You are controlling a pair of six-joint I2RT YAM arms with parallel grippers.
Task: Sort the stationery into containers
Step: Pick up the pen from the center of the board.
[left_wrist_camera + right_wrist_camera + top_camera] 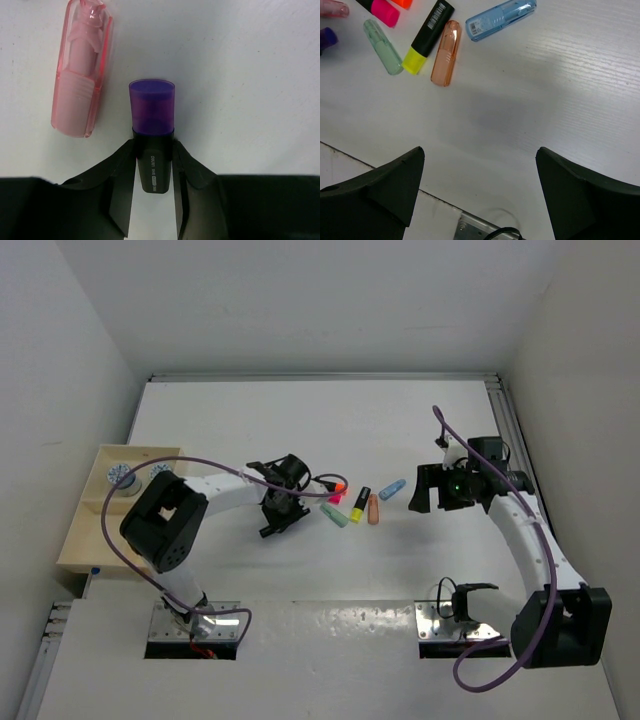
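Purple-capped highlighter (151, 107), a matte black barrel with a glossy translucent cap, sits at the centre of the left wrist view, its barrel pinched by the left gripper (154, 147). A ribbed, clear pink stub (80, 75) lies apart at upper left. The right gripper (479, 152) hangs spread over the white table (545, 90). The pale wooden tray (90, 530) sits at the left of the top view.

The tray (80, 540) is sitting far left, two rolls (120, 476) (side by side) in its far compartment; highlighters (358, 505) and stubs (373, 509) are lying clustered to its right
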